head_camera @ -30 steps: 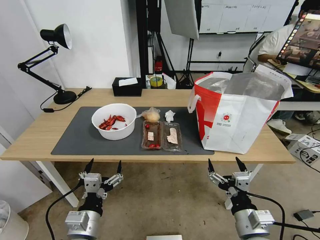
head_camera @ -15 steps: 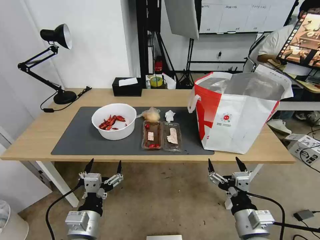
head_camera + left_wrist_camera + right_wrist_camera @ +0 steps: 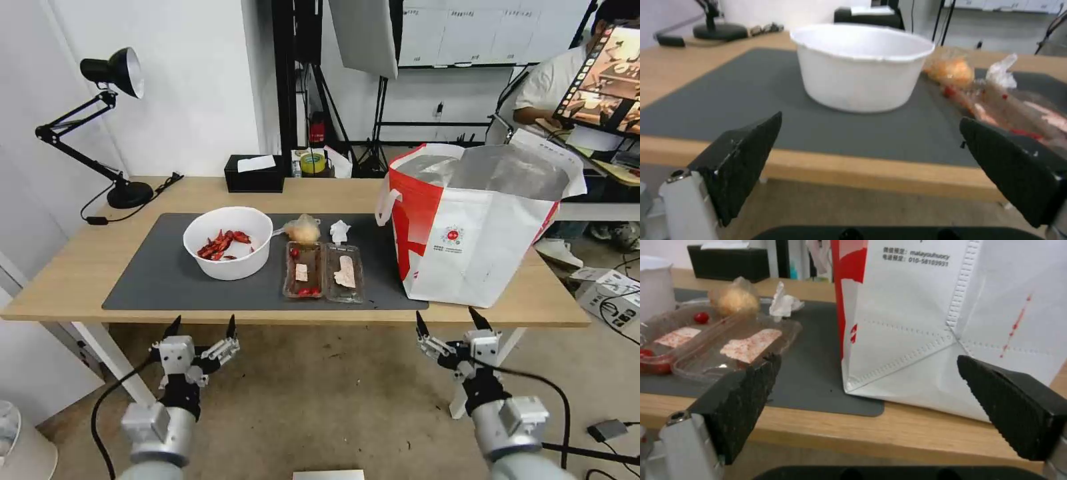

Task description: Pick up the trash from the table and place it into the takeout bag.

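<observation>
On our counter (image 3: 80,267) the white bowl (image 3: 228,242), hinged tray (image 3: 323,271), small bag (image 3: 302,230) and tissue (image 3: 339,231) sit on the grey mat (image 3: 153,273), the takeout bag (image 3: 477,227) just beside. Our left hand (image 3: 202,327) and right hand (image 3: 448,320) hover just in front of the counter's front edge, fingers spread, empty.

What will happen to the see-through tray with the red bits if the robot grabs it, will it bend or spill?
The clear hinged tray looks thin and lies open flat on the grey mat, so it would probably flex or fold at the hinge. The loose red scraps could slide out if it tilts. It seems light.
</observation>
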Controlling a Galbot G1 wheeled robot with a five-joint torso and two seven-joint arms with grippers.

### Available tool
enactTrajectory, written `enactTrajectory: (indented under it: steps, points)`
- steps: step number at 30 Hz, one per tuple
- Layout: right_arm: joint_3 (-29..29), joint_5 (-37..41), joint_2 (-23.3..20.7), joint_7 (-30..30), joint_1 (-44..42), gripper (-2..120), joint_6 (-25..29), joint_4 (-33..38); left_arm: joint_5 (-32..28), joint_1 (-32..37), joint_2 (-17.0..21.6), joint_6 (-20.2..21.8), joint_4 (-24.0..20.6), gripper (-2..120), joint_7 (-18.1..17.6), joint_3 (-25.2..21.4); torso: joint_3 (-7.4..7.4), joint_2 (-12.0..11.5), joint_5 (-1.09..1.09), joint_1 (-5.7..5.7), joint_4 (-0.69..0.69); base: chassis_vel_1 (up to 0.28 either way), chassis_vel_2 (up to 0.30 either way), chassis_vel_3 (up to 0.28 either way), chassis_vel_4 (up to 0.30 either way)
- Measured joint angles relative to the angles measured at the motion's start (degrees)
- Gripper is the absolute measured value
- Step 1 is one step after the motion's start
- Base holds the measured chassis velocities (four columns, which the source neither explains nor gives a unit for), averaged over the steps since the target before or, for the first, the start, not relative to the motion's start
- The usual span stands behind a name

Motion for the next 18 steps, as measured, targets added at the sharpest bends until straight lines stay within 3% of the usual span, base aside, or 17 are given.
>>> enactTrajectory:
  steps: [3, 9, 14, 18]
  points:
    - [0.34, 1.65, -1.73, 0.16, 1.68, 100, -3.20, 0.19, -2.47, -1.06, 0.73, 2.38, -0.36, 100, -1.40, -0.04, 0.00, 0.00, 0.01, 0.00, -0.01, 0.000, 0.000, 0.000, 0.000]
    - [1.35, 6.51, -7.04, 0.61, 6.86, 100, -12.63, 0.70, -11.64, -5.01, 3.48, 11.25, -1.53, 100, -6.60, -0.29, 0.00, 0.00, 0.00, 0.00, -0.02, 0.000, 0.000, 0.000, 0.000]
    - [1.34, 9.20, -8.85, 0.77, 8.90, 100, -16.37, 0.82, -15.28, -6.40, 4.49, 14.39, -2.03, 100, -8.51, -0.37, 0.00, 0.00, 0.01, 0.00, -0.02, 0.000, 0.000, 0.000, 0.000]
    - [1.45, 13.89, -12.01, 1.22, 12.52, 100, -22.98, 0.95, -21.98, -8.95, 6.38, 20.23, -2.93, 100, -11.95, -0.62, 0.00, 0.00, 0.00, 0.01, -0.02, 0.000, 0.000, 0.000, 0.000]
